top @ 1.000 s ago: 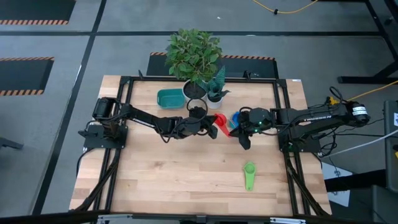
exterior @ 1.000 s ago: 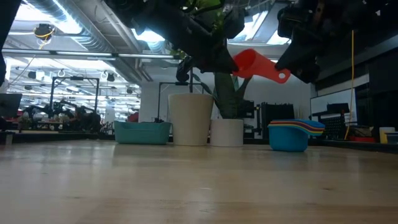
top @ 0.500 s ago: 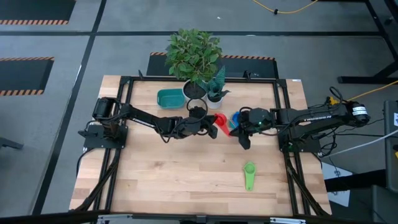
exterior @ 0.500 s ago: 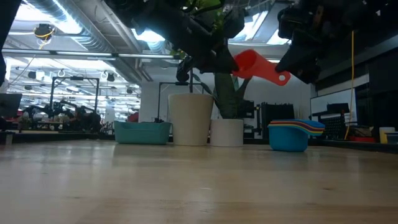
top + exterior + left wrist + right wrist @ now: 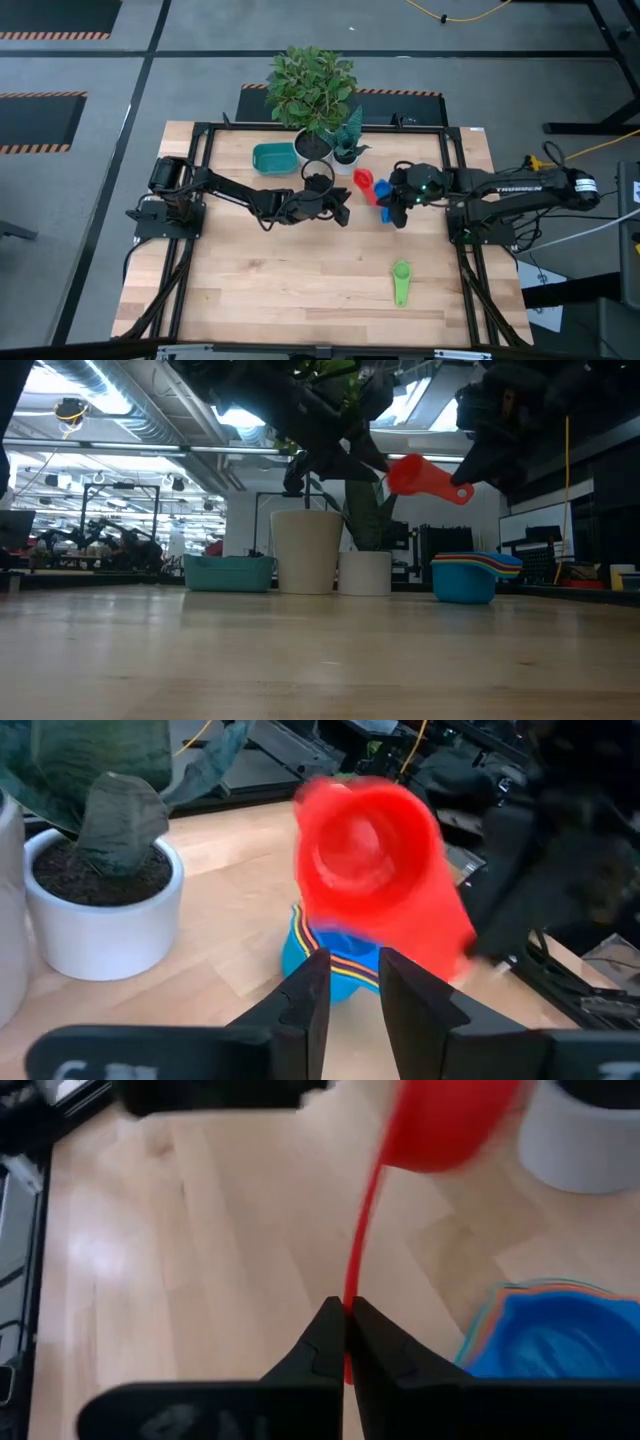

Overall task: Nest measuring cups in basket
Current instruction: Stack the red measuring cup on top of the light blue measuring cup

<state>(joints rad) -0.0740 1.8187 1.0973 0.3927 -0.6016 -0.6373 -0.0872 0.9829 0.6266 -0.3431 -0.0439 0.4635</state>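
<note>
Step in hand: handover of the small red plastic measuring cup [image 5: 420, 476] w/ short flat handle. Right hand [image 5: 347, 1342] is clamped on the handle tip, cup held in the air above the wooden surface [image 5: 300, 280]. Left hand [image 5: 346, 988] sits just short of the cup, fingers slightly apart, nothing between them.

Nested stack of coloured plastic cups [image 5: 472, 576], blue outermost, rests on the surface just beside the small white plant pot [image 5: 364, 572]. Green cup [image 5: 401, 280] lies alone, well apart. Shallow teal plastic basket [image 5: 273, 157] is by the big pot and looks empty.

Next, probably: right arm lowers red cup bowl-down into the stack, handles aligned, then lets go.
</note>
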